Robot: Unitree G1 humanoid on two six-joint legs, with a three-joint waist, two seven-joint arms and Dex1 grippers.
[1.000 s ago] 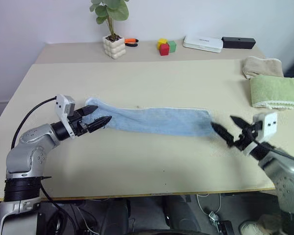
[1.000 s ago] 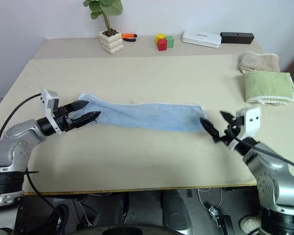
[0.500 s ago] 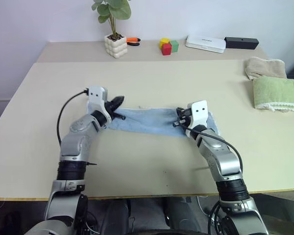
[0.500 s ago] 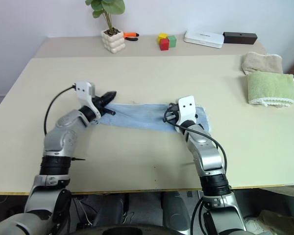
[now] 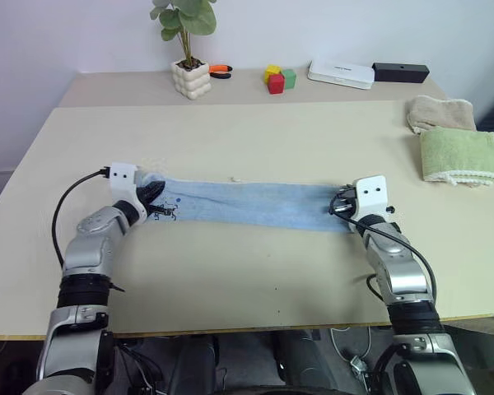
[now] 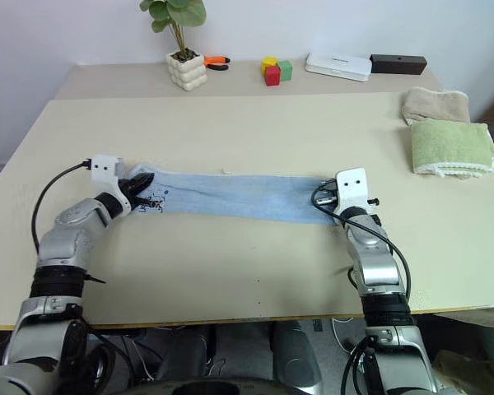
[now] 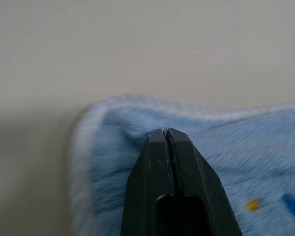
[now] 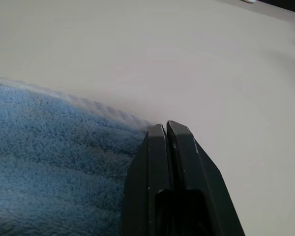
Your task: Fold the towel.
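**Both jaws closed at the ends of the blue towel**

The left gripper (image 7: 166,135) has its jaws pressed fully together, tips resting on the towel (image 5: 247,204) just inside its pale hem. The right gripper (image 8: 164,129) is likewise closed tight, its tips at the towel's other end, right by the edge where cloth meets bare worktop (image 5: 255,132). Whether either pair has any cloth pinched between the fingers cannot be told — no fold shows in the closed tips.

The towel lies flat as a long narrow strip across the worktop, stretched between the two grippers.

Well off to the right sit a folded green towel (image 5: 461,154) and, just behind it, a beige one (image 5: 440,112). Along the far edge stand a potted plant (image 5: 189,76), coloured blocks (image 5: 278,79), a white box (image 5: 341,73) and a black box (image 5: 401,72).
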